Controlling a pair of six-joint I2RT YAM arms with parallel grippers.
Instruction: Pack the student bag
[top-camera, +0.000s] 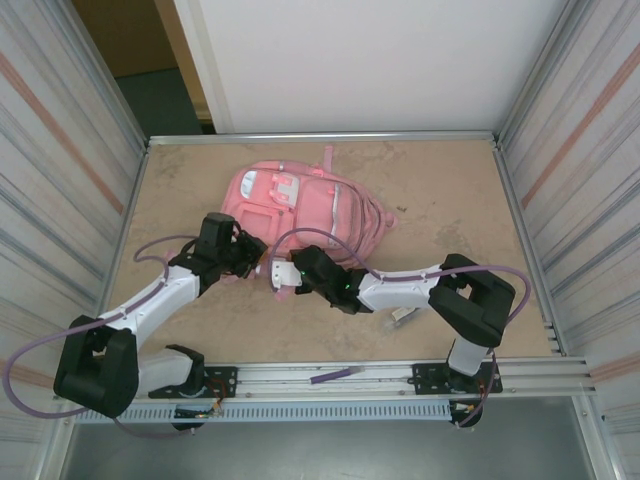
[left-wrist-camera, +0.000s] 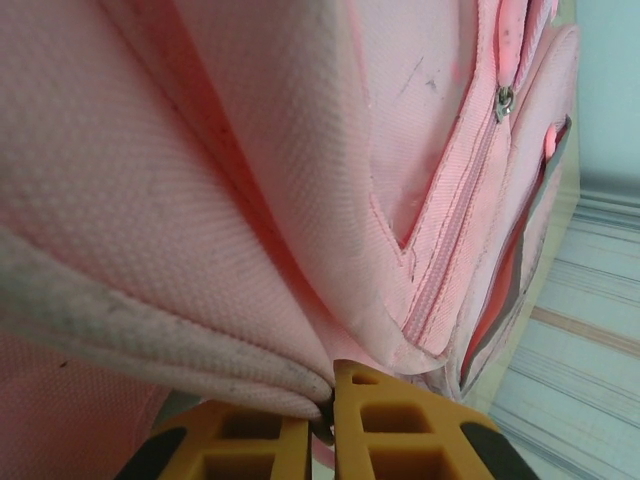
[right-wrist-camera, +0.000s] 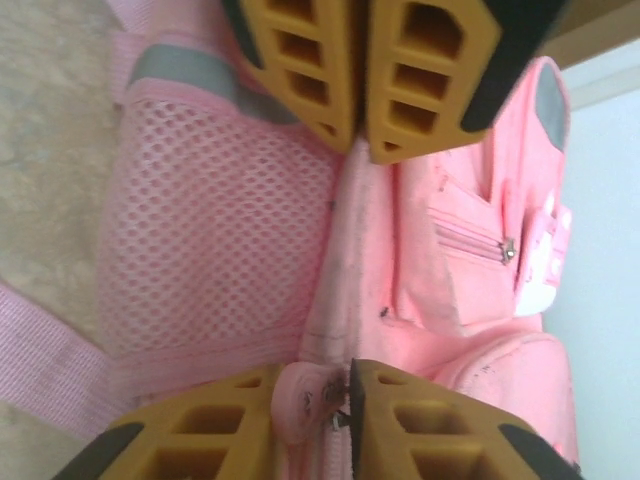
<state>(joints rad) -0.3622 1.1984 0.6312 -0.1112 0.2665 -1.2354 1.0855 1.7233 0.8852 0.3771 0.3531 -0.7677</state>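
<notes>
The pink student bag (top-camera: 310, 205) lies flat on the table toward the back, with both grippers meeting at its near edge. My left gripper (top-camera: 256, 262) is shut on a fold of the bag's fabric (left-wrist-camera: 250, 200), and its yellow fingertips (left-wrist-camera: 290, 430) are pressed together on the grubby seam. In the right wrist view the left gripper (right-wrist-camera: 358, 140) pinches the same seam from the top. My right gripper (right-wrist-camera: 335, 405) is closing on a round pink zipper pull (right-wrist-camera: 302, 400), next to the bag's mesh side pocket (right-wrist-camera: 220, 250). From above, the right gripper (top-camera: 283, 272) sits just right of the left one.
Corrugated walls (top-camera: 60, 180) close in both sides of the table. A metal rail (top-camera: 380, 372) runs along the near edge with a purple strip (top-camera: 330, 376) lying on it. A small pale object (top-camera: 402, 317) lies under the right forearm.
</notes>
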